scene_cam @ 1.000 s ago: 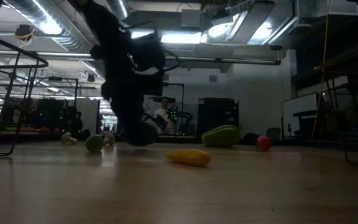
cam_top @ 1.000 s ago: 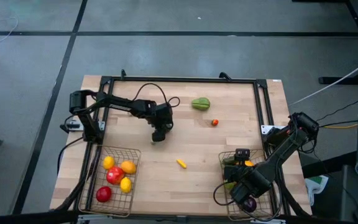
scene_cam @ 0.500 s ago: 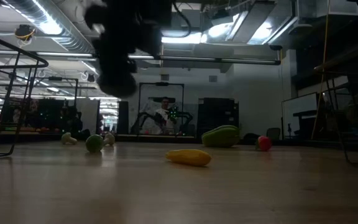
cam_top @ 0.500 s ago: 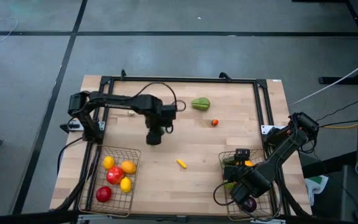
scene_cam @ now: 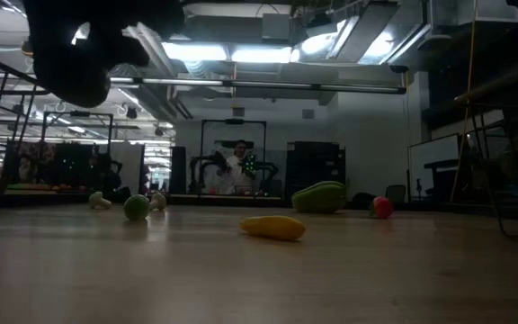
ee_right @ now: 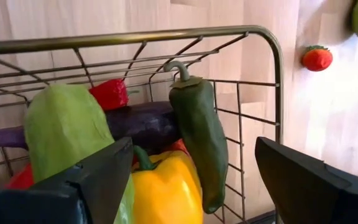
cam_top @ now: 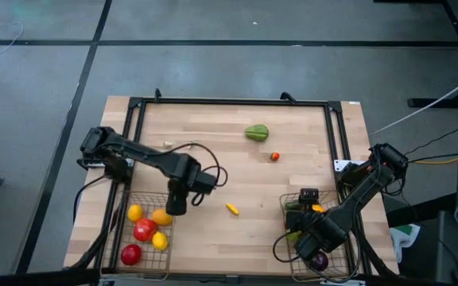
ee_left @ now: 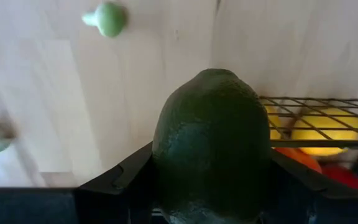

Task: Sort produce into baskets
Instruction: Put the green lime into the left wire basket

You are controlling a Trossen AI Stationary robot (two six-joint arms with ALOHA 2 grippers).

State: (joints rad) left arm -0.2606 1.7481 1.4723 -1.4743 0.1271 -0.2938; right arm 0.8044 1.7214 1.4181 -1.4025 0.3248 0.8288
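Note:
My left gripper [cam_top: 175,205] is shut on a dark green round fruit [ee_left: 213,143] and hangs over the right rim of the left basket [cam_top: 119,242]. That basket holds red, orange and yellow produce [cam_top: 145,229]. My right gripper [ee_right: 194,171] stands open above the right basket [ee_right: 166,34], with nothing between its fingers. Below it lie a dark green pepper [ee_right: 199,134], a yellow pepper [ee_right: 166,193], a purple aubergine [ee_right: 138,124] and a pale green piece [ee_right: 67,130]. Loose on the table are a yellow piece [cam_top: 231,209], a green piece [cam_top: 256,132] and a small red one [cam_top: 274,156]. My left gripper pinches the green fruit by its two opposite sides [ee_left: 165,163], one finger [ee_left: 126,177] on each side. The fingers come from above and point steeply down. The fruit is lifted clear of the table and of the basket [ee_left: 319,121] below.
A small green piece [ee_left: 109,17] and pale mushroom-like pieces [scene_cam: 100,200] lie at the far left of the table. A dark frame [cam_top: 229,102] runs round the tabletop. Bare wood lies between the two baskets.
My left gripper has risen from the middle of the table and swung toward the near left, over the left basket's right rim. It has tipped to point more steeply down. The green fruit has gone with it, lifted clear. My right gripper has kept still.

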